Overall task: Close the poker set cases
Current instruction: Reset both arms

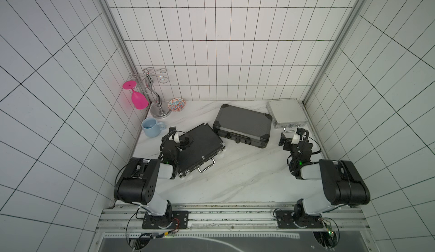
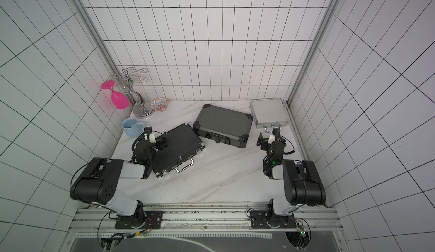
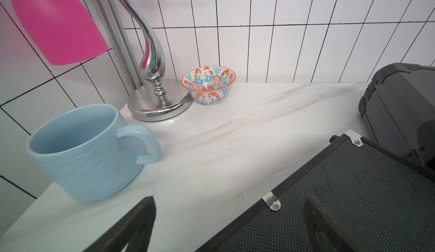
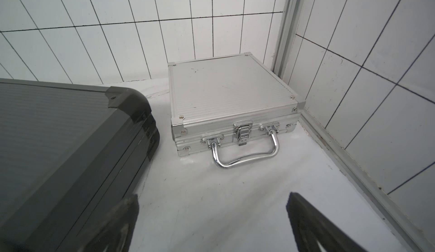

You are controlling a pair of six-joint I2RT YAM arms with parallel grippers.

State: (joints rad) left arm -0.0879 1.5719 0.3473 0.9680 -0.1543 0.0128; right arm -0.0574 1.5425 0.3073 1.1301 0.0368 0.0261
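Top views both show the dark grey case (image 1: 242, 126) as the biggest thing here. It sits near the middle of the tabletop's (image 1: 235, 182) back edge with its lid down and its long axis roughly along that edge. (Ana)
And the black case (image 1: 200, 149)? (Ben)
It lies flat toward the left edge, lid down, its long axis running diagonally from the front left toward the middle. The left pincer (image 1: 180, 134) hovers over its back left side, jaws apart, holding nothing. (Ana)
The silver case (image 4: 230, 93)? (Ben)
Smallest, tucked in the back right corner, lid lying on its base. Its handle (image 4: 244, 159) and latch (image 4: 243, 133) face the right pincer (image 1: 291, 135), which is just in front, jaws apart and empty. (Ana)
What's left? (Ben)
I'd judge all three lids are down. If that latch needs pressing, the right arm is nearer, with the case straight ahead (Ana)
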